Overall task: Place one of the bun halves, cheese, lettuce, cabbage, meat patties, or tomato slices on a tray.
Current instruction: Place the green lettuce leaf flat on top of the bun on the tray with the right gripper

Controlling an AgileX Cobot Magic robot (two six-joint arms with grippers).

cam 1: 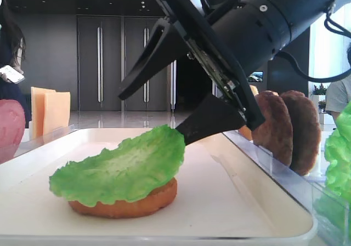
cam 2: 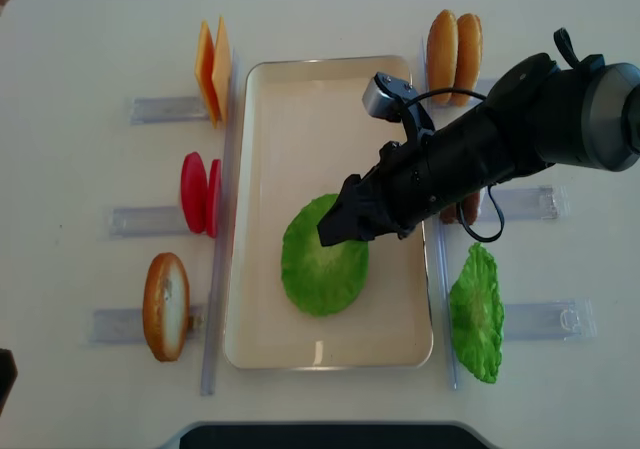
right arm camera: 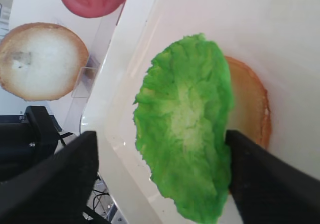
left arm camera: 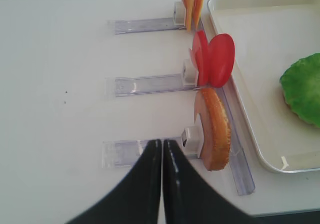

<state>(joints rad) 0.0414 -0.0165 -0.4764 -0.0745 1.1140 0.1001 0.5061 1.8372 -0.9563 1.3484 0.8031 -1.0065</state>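
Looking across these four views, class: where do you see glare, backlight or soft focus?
Low exterior view: bright windows glare at the far right edge. Right wrist view: its fingers are blurred, while the lettuce is sharp. Left wrist view: the white table looks washed out. Overhead view: even light, with a soft sheen on the tray.

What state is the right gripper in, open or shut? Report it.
Open. The right gripper has its jaws spread to either side of the lettuce, which lies on a bun half in the tray.
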